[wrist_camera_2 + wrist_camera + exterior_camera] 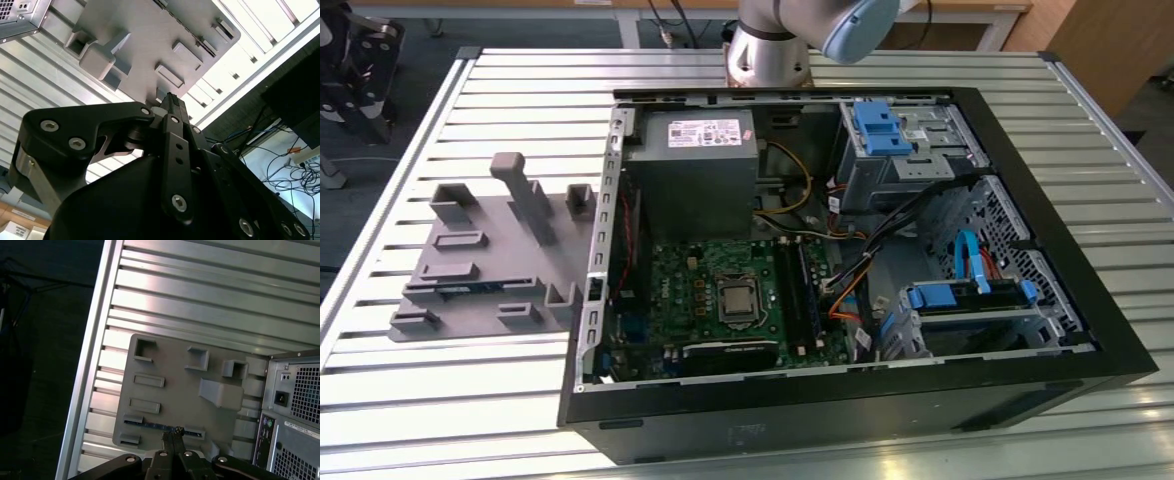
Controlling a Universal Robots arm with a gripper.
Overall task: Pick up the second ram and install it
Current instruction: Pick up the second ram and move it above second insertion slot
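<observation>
While I am watching the exterior view from my remote desk, the open computer case is lying on its side on the slatted table. It is showing its green motherboard and the long black slot rails. The grey holder tray is sitting just beside the case on the exterior view's left, and a thin blue-green strip, the second ram, is resting low in it among the upright blocks. In the second wrist view the gripper is hanging well above the tray, its two fingers pressed together with nothing between them. In the first wrist view the gripper is pointing down over the ram, which is sitting in its narrow seat on the tray between two small end blocks, apart from the fingertips. I am judging the risk as plain: fingers closed like this are unable to straddle the thin board. A descent would be pressing their tips onto its chips or edge, tilting it in the seat or knocking it out. The tray's other pockets are holding nothing that I can make out.
</observation>
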